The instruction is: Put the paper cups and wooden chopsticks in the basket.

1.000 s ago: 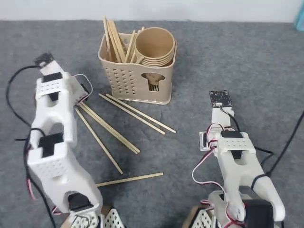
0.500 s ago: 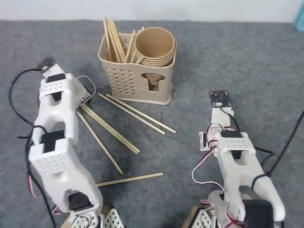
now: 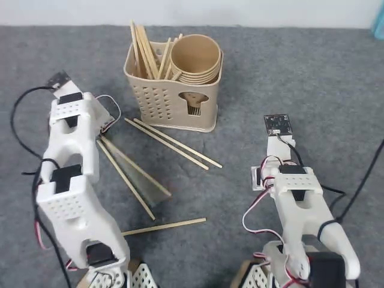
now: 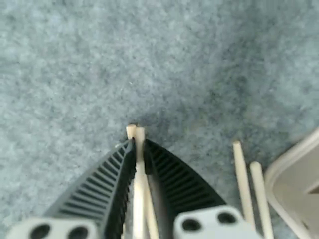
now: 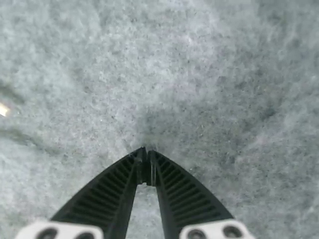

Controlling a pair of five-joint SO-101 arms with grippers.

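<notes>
Chopstick pair (image 3: 135,167) blurred (far ends smeared); basket (image 4: 298,172) cut by edge.

Even, diffuse light; soft shadow ahead of left hand (image 4: 137,143)

At the back of the worktop (image 3: 312,78), a basket (image 3: 162,108); inside it, paper cups (image 3: 195,54) on the right, chopsticks (image 3: 144,48) on the left. In front, loose chopsticks (image 3: 174,144) flat between left arm (image 3: 69,150) and right arm (image 3: 300,204).
</notes>
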